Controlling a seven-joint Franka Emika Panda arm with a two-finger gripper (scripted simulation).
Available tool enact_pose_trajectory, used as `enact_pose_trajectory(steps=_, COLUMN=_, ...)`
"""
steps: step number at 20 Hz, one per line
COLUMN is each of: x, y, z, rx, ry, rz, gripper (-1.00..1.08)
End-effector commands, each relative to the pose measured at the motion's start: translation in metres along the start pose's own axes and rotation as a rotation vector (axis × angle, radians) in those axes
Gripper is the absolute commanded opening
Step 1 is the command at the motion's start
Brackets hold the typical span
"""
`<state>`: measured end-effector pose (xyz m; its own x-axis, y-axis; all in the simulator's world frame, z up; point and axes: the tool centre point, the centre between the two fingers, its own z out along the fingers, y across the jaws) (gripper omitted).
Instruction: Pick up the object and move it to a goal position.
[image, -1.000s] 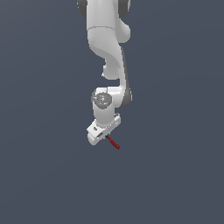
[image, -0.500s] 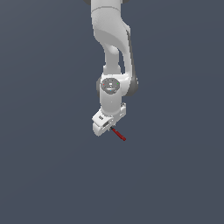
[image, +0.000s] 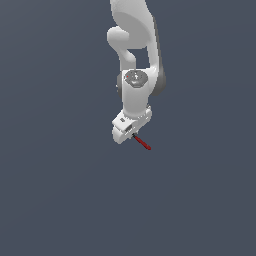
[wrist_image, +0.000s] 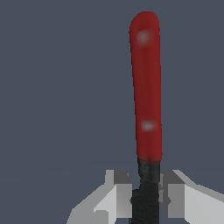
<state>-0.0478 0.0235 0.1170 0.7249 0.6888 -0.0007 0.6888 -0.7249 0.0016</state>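
Closest to the wrist camera, the white two-fingered gripper (wrist_image: 146, 197) is clamped on the black blade half of a small, thin knife-like stick (wrist_image: 146, 100). The two pale grey fingers (wrist_image: 120, 192) press the dark blade from either side, and the glossy red rounded handle half juts straight out beyond the fingertips.

In the exterior view, the same gripper (image: 131, 131) hangs at the end of the white jointed robot arm (image: 136, 60), which reaches down from above. The stick (image: 142, 142) slants down toward the exterior view's right, clear of any surface, against a plain dark grey-blue background. No goal marker is visible.

The stick looks light, rigid and smooth, so it could pivot or slip between the pads. Holding it nearer the middle would probably steady it better than this grip at the blade end.
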Motion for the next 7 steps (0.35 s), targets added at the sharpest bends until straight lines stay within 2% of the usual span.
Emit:
enact_pose_trajectory(steps=1, x=-0.0001, y=-0.0058, z=-0.0075, rx=0.0, ry=0.0, rz=0.001, gripper=-1.0)
enact_pose_trajectory(steps=7, x=0.0011, y=-0.0099, z=-0.0141, rx=0.001, ry=0.0, rz=0.001, gripper=-1.0)
